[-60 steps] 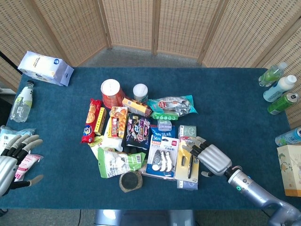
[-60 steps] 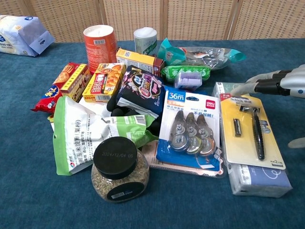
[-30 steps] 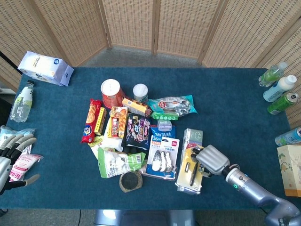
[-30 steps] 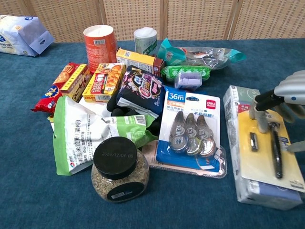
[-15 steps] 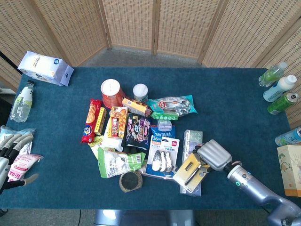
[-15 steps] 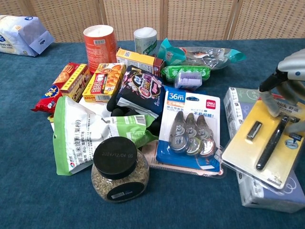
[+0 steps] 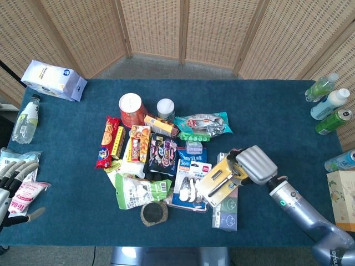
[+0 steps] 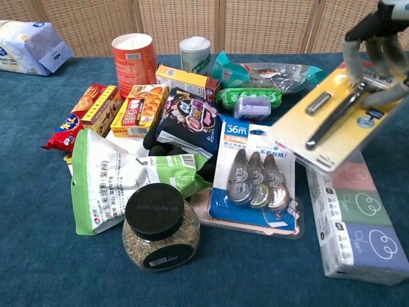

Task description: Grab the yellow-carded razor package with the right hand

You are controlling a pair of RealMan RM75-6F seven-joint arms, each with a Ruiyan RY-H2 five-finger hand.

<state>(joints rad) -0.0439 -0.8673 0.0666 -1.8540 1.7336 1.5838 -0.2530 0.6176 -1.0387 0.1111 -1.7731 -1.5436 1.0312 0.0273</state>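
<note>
The right hand [image 7: 256,164] is clamped on the upper right end of the yellow-carded razor package with its dark-handled razor under clear plastic [image 7: 222,179], and the package hangs off the bench, tilted. Its long axis runs from the hand down and to the left, with the free end over the blue-carded pack of correction tape rollers [image 7: 191,183]. In the chest view the fingers [image 8: 377,46] curl over the card's top edge while the package [image 8: 335,118] floats above the pastel-wrapped tissue pack [image 8: 361,227] it seems to have lain on. The left hand [image 7: 12,185] sits far off at the opposite edge of the blue cloth-covered bench [image 7: 72,138], fingers apart and holding nothing — no help here. Open room lies to the right and toward the robot; the crowded pile sits just left, so any lift looks safest straight up or rightward.
</note>
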